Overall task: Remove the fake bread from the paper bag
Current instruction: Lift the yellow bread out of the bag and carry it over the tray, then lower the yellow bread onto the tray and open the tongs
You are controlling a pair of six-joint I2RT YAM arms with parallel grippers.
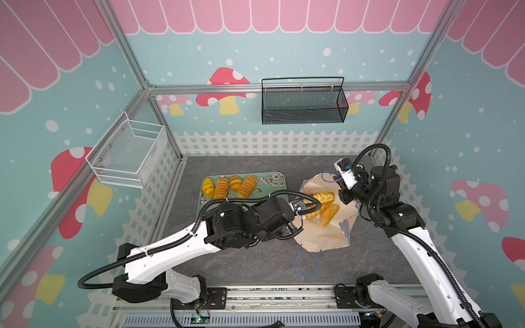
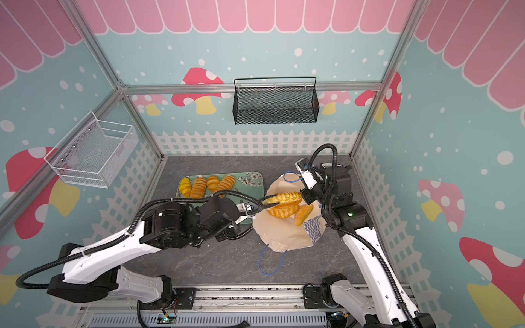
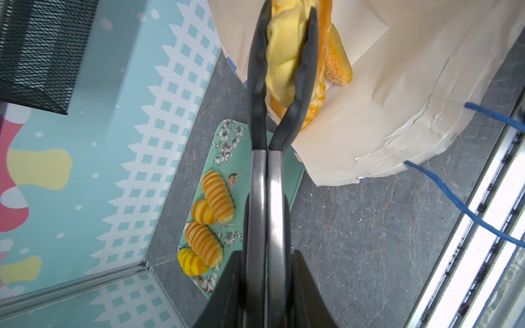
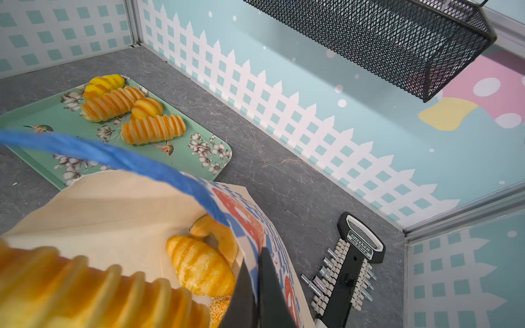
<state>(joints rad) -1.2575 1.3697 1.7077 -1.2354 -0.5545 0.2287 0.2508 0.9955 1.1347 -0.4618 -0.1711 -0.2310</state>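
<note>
The cream paper bag (image 1: 318, 235) lies slumped on the grey floor, mouth open. My left gripper (image 1: 297, 208) is shut on the handles of black tongs (image 3: 257, 85). The tongs clamp a ridged golden loaf of fake bread (image 1: 324, 196) just above the bag mouth. More fake bread lies inside the bag: a croissant-like roll (image 4: 201, 267), a ring bagel (image 4: 221, 235) and a speckled oval (image 3: 338, 65). My right gripper (image 4: 255, 269) is shut on the bag's checkered rim on the far side. Several loaves (image 1: 227, 186) rest on the green floral tray (image 1: 272, 181).
A black mesh basket (image 1: 304, 105) hangs on the back wall and a white wire basket (image 1: 127, 153) on the left wall. A black socket-set holder (image 4: 349, 267) lies by the right wall behind the bag. The bag's blue cord handle (image 1: 306, 264) trails toward the front rail.
</note>
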